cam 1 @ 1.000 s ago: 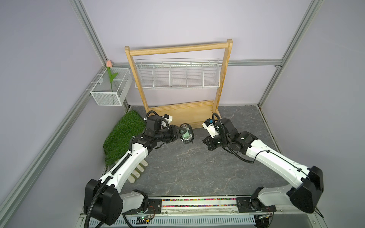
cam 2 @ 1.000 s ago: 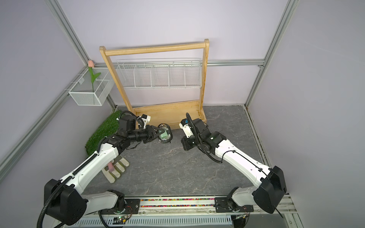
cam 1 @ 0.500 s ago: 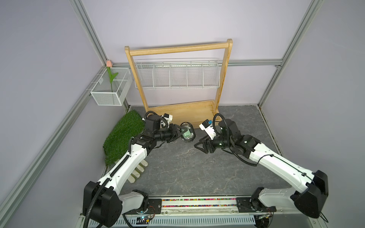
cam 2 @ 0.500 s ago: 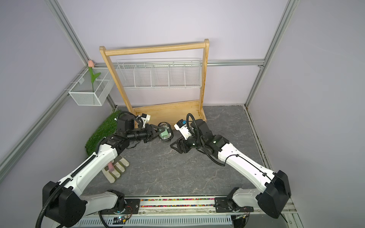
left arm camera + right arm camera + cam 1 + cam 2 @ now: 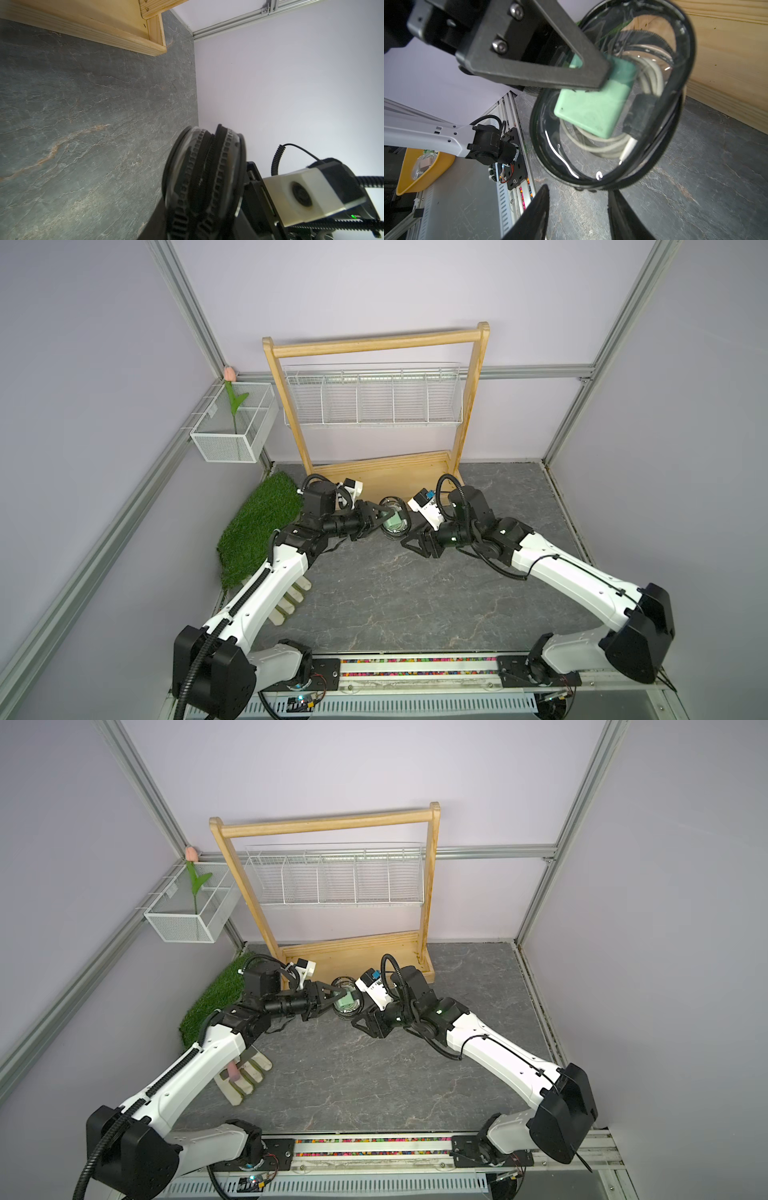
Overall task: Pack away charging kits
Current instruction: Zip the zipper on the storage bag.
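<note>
The left tool (image 5: 388, 517) is seen closed on the clear pouch (image 5: 395, 523), which is held on edge just in front of the base of the wooden rack (image 5: 376, 344). One finger of that tool is shown in the right wrist view laid across the pouch's clear face. The pouch's lower rim is held clear of the grey surface (image 5: 395, 605).

Inside the pouch the mint-green charger block (image 5: 591, 110) is shown against the clear wall, partly under that finger. The white cable coil (image 5: 604, 148) is looped behind and around the block, and a dark band (image 5: 641, 112) is wrapped on the coil just beside it. In the left wrist view the pouch is seen edge-on, and two rows of black zip teeth are visible with a dark gap between them.

The right tool (image 5: 413, 536) is held high over the surface just beside the pouch, on the side away from the left tool. Its jaws are parted moderately and nothing is gripped between them; the pouch lies just beyond the fingertips.

A green grass mat (image 5: 257, 531) is laid at the left edge of the surface, apart from the pouch. A white wire basket (image 5: 374, 400) is hung on the rack above.
</note>
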You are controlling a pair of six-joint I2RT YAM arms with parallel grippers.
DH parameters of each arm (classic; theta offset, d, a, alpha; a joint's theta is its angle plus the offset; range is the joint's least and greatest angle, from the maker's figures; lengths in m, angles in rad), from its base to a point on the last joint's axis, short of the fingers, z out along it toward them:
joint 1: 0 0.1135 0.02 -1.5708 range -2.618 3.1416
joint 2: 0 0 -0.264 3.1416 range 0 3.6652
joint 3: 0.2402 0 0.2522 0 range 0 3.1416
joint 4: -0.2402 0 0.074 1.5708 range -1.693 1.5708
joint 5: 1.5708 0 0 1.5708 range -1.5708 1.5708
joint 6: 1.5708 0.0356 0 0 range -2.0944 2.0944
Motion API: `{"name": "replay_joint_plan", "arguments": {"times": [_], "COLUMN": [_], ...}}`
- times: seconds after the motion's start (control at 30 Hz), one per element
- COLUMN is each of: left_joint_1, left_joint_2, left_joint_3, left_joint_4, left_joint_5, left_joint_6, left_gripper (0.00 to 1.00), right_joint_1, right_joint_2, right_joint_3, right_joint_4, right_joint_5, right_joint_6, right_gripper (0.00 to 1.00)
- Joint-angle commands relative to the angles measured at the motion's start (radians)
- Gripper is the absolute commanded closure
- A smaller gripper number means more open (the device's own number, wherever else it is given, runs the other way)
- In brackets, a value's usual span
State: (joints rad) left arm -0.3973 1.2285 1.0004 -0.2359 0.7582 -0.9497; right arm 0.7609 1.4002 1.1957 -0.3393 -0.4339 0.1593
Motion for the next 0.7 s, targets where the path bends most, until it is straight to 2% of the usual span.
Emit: {"name": "replay_joint_plan", "arguments": {"times": [0.0, 0.13, 0.3, 0.57, 0.67], "left_joint_1": [0.000, 0.001, 0.000, 0.000, 0.001], "left_joint_2": [-0.017, -0.021, -0.020, -0.022, -0.024], "left_joint_3": [0.007, 0.003, -0.007, -0.012, -0.020], "left_joint_4": [0.036, 0.045, 0.047, 0.027, 0.022], "left_joint_5": [0.036, 0.045, 0.041, 0.032, 0.029], "left_joint_6": [-0.035, -0.039, -0.041, -0.023, -0.017], "left_gripper": [1.00, 1.00, 1.00, 1.00, 1.00], "right_joint_1": [0.006, 0.007, 0.006, 0.012, 0.015], "right_joint_2": [0.031, 0.036, 0.042, 0.061, 0.056], "right_joint_3": [0.036, 0.038, 0.052, 0.064, 0.068], "right_joint_4": [0.019, 0.027, 0.039, 0.074, 0.075], "right_joint_5": [-0.003, -0.001, -0.004, -0.023, -0.023], "right_joint_6": [-0.033, -0.043, -0.036, -0.005, -0.003], "right_gripper": [0.55, 0.56, 0.69, 0.77, 0.88]}}
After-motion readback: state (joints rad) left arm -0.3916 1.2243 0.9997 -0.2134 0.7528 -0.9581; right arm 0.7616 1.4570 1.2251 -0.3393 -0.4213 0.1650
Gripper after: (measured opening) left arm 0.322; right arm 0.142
